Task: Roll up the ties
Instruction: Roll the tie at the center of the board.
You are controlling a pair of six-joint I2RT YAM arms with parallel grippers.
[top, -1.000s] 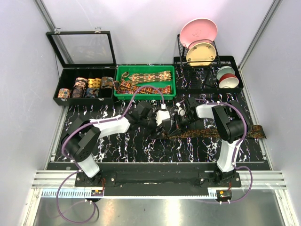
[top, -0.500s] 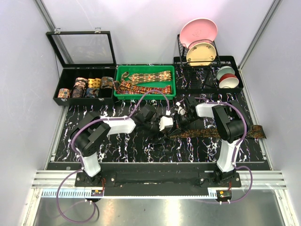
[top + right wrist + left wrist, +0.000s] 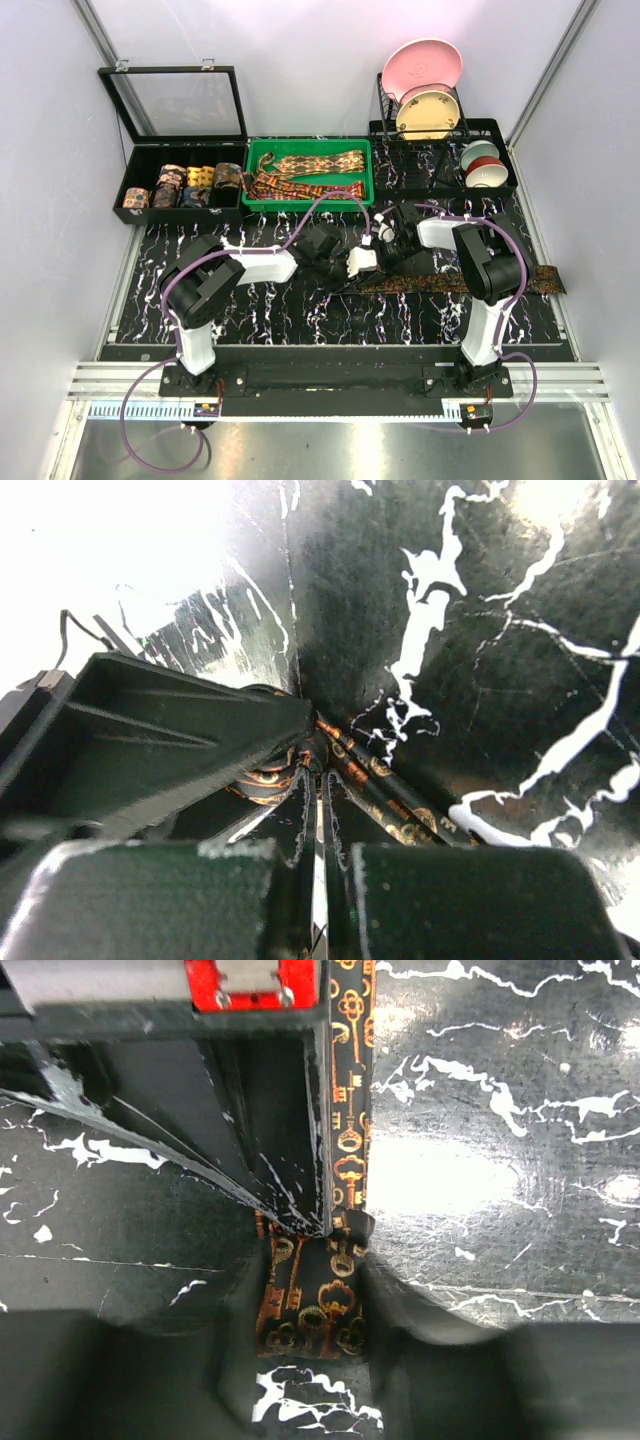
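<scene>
One long dark brown necktie with a gold key pattern (image 3: 470, 280) lies flat on the black white-veined counter (image 3: 250, 310), running from the centre out to the right edge. Its left end sits between the dark fingers (image 3: 180, 1360) of the left end effector (image 3: 312, 1305), which flank it closely on both sides; whether they squeeze it I cannot tell. The right end effector (image 3: 318, 768) has its fingers pressed together, with the tips down against that same end of the necktie, just beside the left one. The left arm (image 3: 255, 268) lies low, its forearm stretched rightward to the centre. The right arm (image 3: 485, 260) is folded at the elbow, its wrist turned leftward to the centre.
</scene>
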